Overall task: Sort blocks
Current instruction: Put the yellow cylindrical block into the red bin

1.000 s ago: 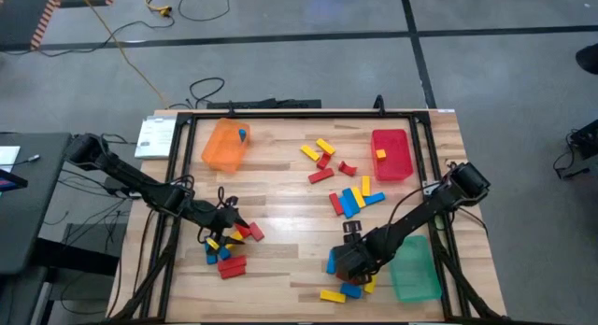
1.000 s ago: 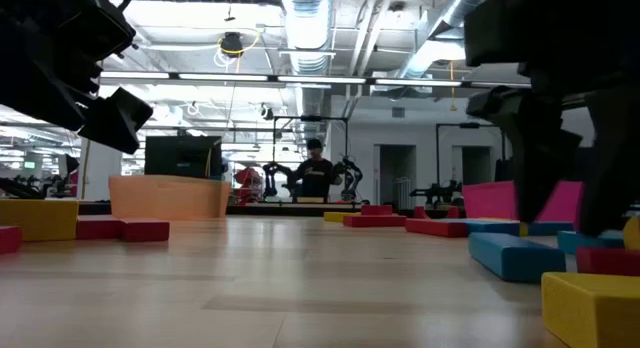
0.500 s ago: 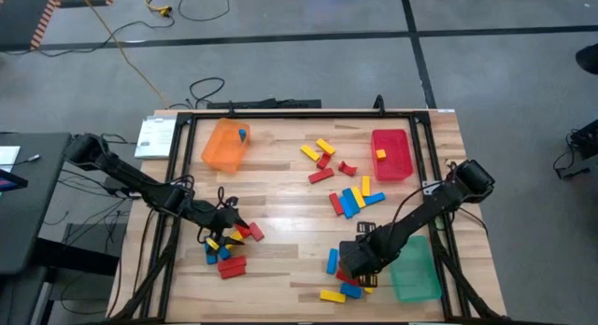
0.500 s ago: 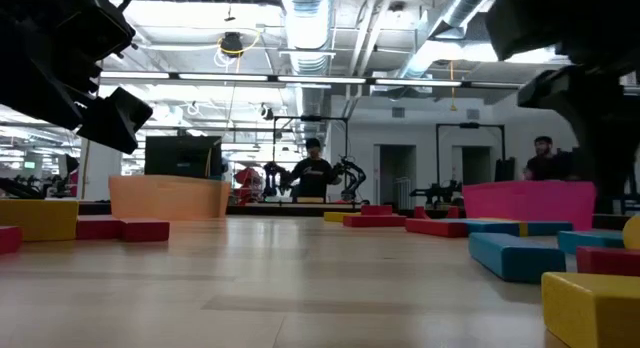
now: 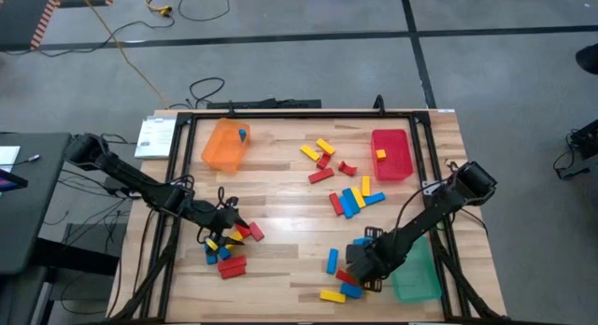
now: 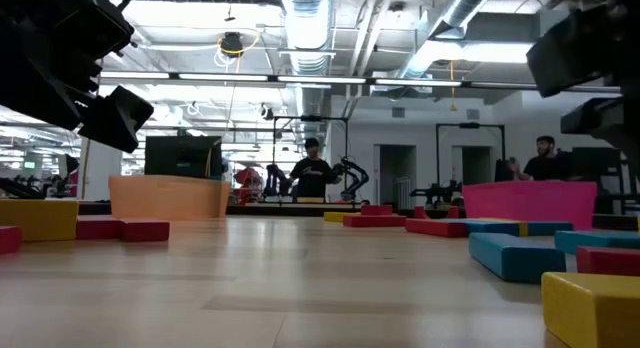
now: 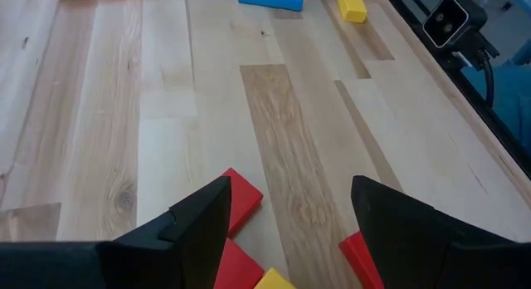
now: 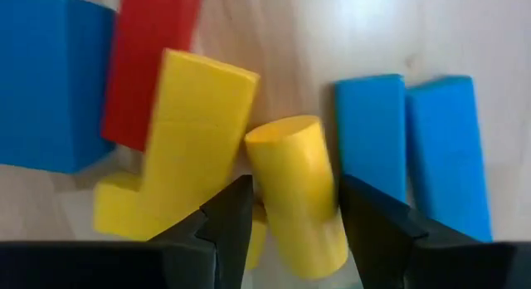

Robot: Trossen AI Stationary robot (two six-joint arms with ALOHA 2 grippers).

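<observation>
Trays come first: the green tray [image 5: 415,269] sits at the near right corner with nothing visible inside, partly under the right arm. The red tray [image 5: 391,153] at the far right holds one yellow block [image 5: 380,154]. The orange tray [image 5: 224,145] at the far left holds one blue block [image 5: 242,134].

Loose blocks [image 5: 352,198] lie in clusters mid-table, near the left gripper and at the near edge.

The right gripper [image 8: 290,214] has slid rightward along the near edge since a second ago, toward the green tray. Its fingers are apart, straddling a yellow cylinder [image 8: 296,189] among yellow, red and blue pieces. The left gripper [image 7: 286,210] has not moved and hangs open over red blocks [image 7: 241,198].
</observation>
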